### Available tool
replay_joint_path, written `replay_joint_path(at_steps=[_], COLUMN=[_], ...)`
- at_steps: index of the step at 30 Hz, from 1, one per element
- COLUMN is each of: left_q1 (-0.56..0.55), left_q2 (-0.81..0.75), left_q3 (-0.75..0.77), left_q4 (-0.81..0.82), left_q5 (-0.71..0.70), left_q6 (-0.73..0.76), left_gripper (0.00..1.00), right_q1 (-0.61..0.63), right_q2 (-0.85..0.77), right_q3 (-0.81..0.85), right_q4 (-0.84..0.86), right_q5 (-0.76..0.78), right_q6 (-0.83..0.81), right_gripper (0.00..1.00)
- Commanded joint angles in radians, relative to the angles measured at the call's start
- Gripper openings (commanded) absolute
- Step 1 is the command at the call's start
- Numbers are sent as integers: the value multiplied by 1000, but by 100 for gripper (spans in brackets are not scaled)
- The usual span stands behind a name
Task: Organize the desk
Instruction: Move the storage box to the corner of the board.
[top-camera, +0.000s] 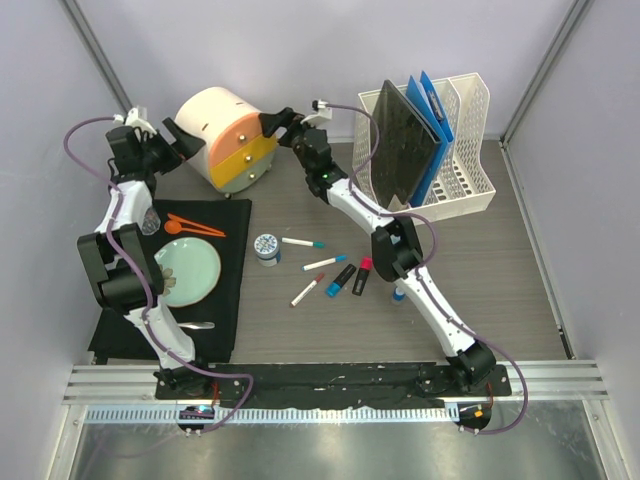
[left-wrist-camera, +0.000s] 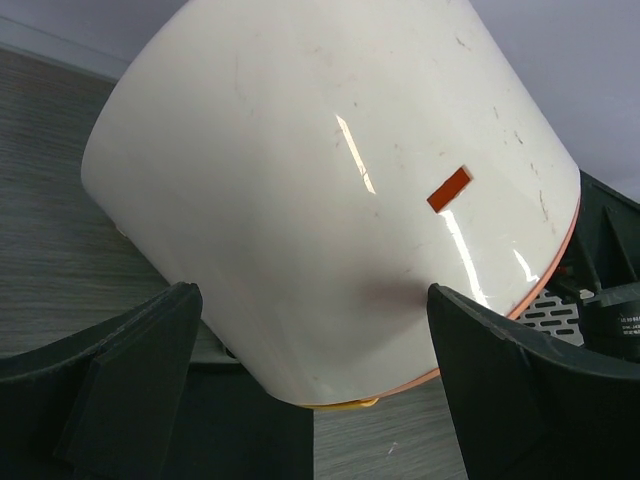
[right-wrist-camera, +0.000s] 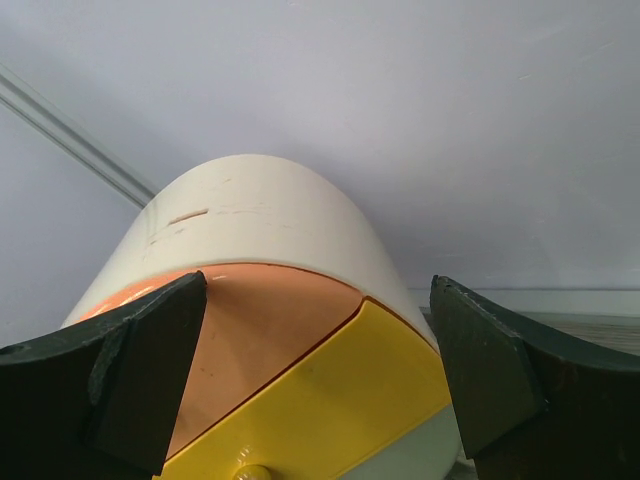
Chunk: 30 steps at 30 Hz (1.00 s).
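Note:
A cream round-topped drawer unit (top-camera: 222, 128) with an orange and a yellow drawer stands at the back left of the dark wood-grain desk (top-camera: 500, 270). My left gripper (top-camera: 178, 138) is open at the unit's back left side. In the left wrist view its fingers (left-wrist-camera: 130, 370) straddle the cream shell (left-wrist-camera: 330, 190). My right gripper (top-camera: 277, 124) is open at the unit's front right corner. In the right wrist view its fingers (right-wrist-camera: 135, 365) flank the drawer fronts (right-wrist-camera: 330, 390). I cannot tell whether either gripper touches the unit.
A black mat (top-camera: 225, 300) on the left holds a green plate (top-camera: 190, 272), orange utensils (top-camera: 192, 226) and a metal spoon. A small round jar (top-camera: 267, 246), several markers (top-camera: 325, 263) and highlighters (top-camera: 352, 276) lie mid-desk. A white file rack (top-camera: 462, 150) with folders stands back right.

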<state>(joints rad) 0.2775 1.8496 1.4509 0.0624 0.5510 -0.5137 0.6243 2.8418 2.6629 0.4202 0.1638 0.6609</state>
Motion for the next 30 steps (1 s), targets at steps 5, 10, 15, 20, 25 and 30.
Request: replay_joint_path(at_steps=[5,10,15,20,25,30], left_q1=[-21,-21,-20,-21,-34,-58], left_q2=[-42,-98,-165,-190,-190,-184], left_q3=[-29,-32,-23,32,37,-70], left_q4=[-107,-127,-124,-122,-24,228], left_q5=[12,-28,-78,-128,-300,-522], left_q6=[64,90,98,98,75,-17], left_gripper=[100,100,100,100,100,100], right_q1=[17,17,17,15,17,17], right_q2=[-149,-274,-484,-585,-689,-794], right_q3=[-184,-308,-612,-722,-817,-940], right_q4=[38,12,100,34,-20,-27], right_q5=[-84,-152,-124,-122,-152,-198], right_q6=[-118,-130,-150,-195,-193,-185], right_gripper=[100,100,99,100,100,100])
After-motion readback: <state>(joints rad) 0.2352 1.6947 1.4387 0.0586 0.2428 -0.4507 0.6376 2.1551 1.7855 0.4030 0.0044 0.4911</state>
